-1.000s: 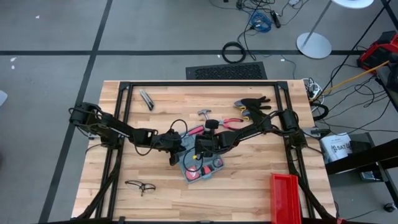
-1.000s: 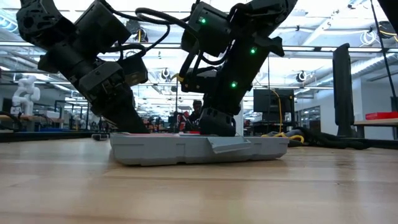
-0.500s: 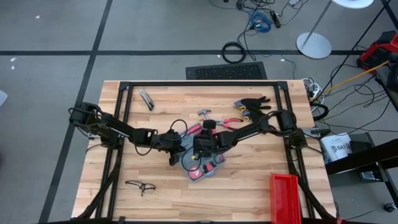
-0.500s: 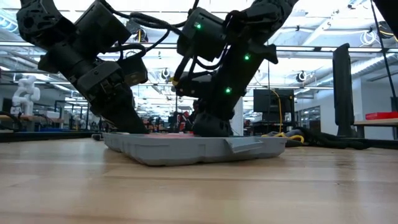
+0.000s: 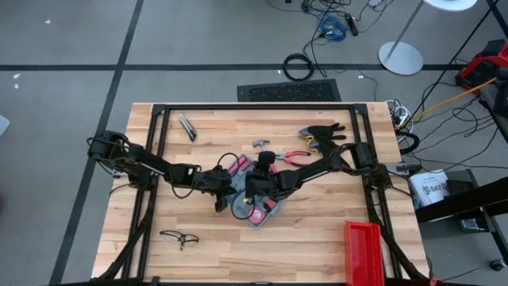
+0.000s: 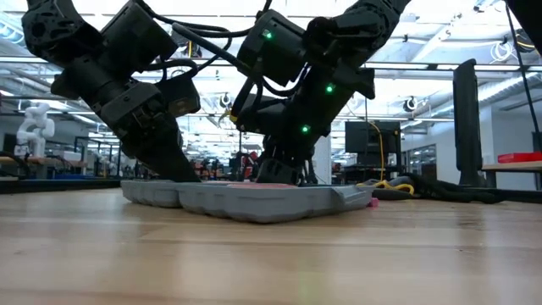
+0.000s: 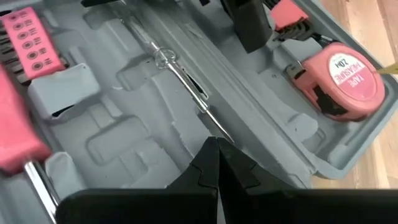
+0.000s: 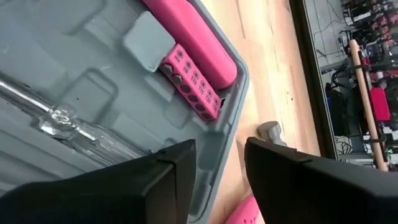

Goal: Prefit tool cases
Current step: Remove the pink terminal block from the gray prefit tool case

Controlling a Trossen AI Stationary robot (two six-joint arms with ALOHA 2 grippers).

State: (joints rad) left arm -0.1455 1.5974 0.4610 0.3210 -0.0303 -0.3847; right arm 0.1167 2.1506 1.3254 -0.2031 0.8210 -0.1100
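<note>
The open grey tool case [image 5: 258,208] lies flat on the middle of the table. Its moulded tray holds a pink tape measure [image 7: 341,78], a pink bit holder [image 8: 193,84], a pink handle [image 8: 193,34] and a clear-handled screwdriver [image 7: 171,62]. My left gripper [image 7: 217,142] is shut, its tips down on the tray; in the low view it [image 6: 174,174] stands on the case's left part. My right gripper [image 8: 221,152] is open over the case's rim, one finger above the tray and one outside it. My left gripper presses its shut fingertips on the tray's grey inner surface [image 7: 202,127], beside the screwdriver's shaft. The fingers slant down from the table's left. The case rests flat on the table. My right gripper stands with its open fingers [image 8: 177,165] either side of the case's rim [image 8: 227,118], close to the bit holder; whether a finger touches the rim I cannot tell.
A hammer [image 5: 262,145], red pliers [image 5: 298,156] and black-and-yellow work gloves lie beyond the case. A folding knife [image 5: 186,125] lies at the far left, glasses [image 5: 178,237] at the near left, and a red bin [image 5: 365,253] at the near right.
My right gripper has gone a little toward the table's left edge. The case has slid that way along the table and turned about, so one corner now points at the low camera. My left gripper has stayed on the tray.
</note>
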